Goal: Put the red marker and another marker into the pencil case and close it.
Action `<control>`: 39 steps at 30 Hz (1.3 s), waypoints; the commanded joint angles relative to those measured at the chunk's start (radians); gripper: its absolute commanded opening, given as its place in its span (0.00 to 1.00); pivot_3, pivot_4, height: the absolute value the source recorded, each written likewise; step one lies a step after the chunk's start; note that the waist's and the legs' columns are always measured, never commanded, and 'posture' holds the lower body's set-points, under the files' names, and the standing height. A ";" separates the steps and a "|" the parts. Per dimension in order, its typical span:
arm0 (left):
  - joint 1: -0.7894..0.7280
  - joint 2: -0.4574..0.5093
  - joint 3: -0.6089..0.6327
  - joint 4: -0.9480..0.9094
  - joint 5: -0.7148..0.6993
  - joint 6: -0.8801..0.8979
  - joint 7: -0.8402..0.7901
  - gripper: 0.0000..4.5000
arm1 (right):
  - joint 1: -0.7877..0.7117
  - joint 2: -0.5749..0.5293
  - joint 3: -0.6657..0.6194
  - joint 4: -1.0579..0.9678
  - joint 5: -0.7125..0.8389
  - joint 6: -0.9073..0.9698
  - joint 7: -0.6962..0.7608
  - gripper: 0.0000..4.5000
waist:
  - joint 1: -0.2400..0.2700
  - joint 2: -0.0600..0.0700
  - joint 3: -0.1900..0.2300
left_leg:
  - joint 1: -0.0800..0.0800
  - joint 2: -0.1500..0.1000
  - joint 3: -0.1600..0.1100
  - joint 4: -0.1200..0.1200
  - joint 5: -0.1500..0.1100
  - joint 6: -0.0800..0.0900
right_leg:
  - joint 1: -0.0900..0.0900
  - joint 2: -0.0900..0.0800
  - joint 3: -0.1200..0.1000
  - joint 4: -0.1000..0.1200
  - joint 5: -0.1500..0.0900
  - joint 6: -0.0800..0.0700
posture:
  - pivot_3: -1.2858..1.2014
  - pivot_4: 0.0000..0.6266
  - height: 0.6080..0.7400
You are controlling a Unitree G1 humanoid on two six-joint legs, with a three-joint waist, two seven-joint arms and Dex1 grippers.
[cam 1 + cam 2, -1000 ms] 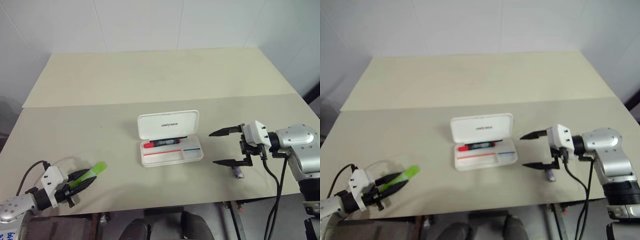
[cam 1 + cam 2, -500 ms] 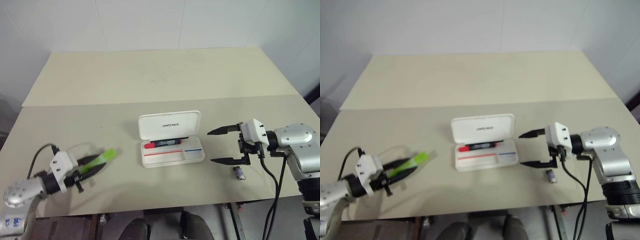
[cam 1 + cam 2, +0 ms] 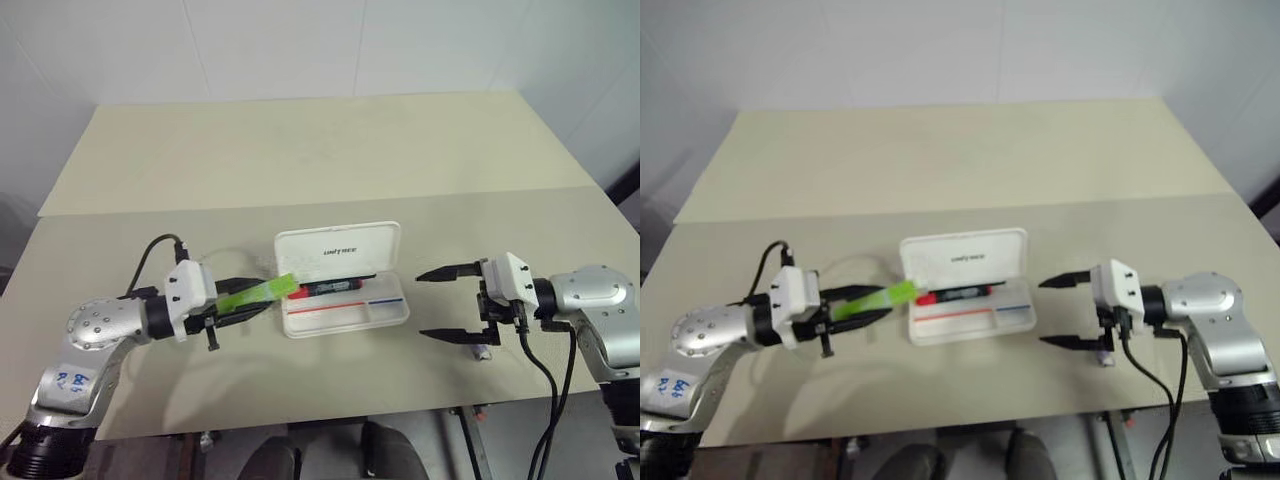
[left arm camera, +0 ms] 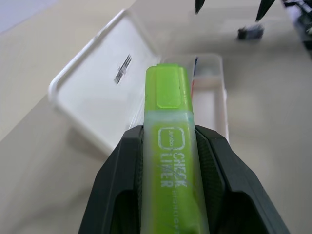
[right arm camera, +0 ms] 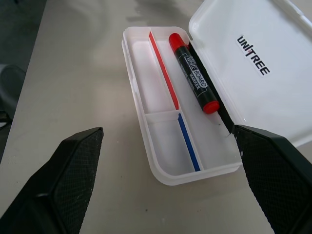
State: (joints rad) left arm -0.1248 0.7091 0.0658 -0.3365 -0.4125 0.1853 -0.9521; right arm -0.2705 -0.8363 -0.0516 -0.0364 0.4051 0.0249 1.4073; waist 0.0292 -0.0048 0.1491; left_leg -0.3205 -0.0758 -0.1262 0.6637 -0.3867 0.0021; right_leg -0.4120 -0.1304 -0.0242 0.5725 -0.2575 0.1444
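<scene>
Left gripper (image 3: 238, 297) clamping green highlighter (image 3: 258, 292), tip probably overhanging open pencil case (image 3: 345, 314) for dropping beside red marker (image 5: 193, 72); right gripper (image 3: 444, 303) waiting, jaws spread wide.

Lab-like test room: bare beige table (image 3: 300, 150), plain white walls (image 3: 280, 45).

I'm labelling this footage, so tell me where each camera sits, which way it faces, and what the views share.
Head views: stereo pair looking down over the table, both arms showing.
Left wrist view: along the left gripper, clamped on the green marker, toward the open pencil case.
Right wrist view: between the open right gripper's fingers, down at the case and the red marker.
Shared: all show the case.
</scene>
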 commanded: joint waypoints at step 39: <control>-0.205 -0.235 -0.328 0.111 0.202 0.125 0.076 0.69 | 0.187 -0.006 -0.106 -0.194 0.036 0.016 -0.184 1.00 | 0.000 -0.001 0.000 | 0.001 0.000 0.001 0.002 0.000 0.000 | 0.001 0.001 0.000 -0.002 0.001 0.002 | 0.52 0.24 1.00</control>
State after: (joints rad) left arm -0.3113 0.4730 -0.2552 -0.1869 -0.2058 0.3064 -0.8710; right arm -0.0899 -0.8472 -0.1268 -0.1992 0.4224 0.0618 1.2306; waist 0.0296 -0.0056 0.1487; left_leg -0.3200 -0.0758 -0.1255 0.6659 -0.3866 0.0022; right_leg -0.4113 -0.1293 -0.0239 0.5708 -0.2567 0.1460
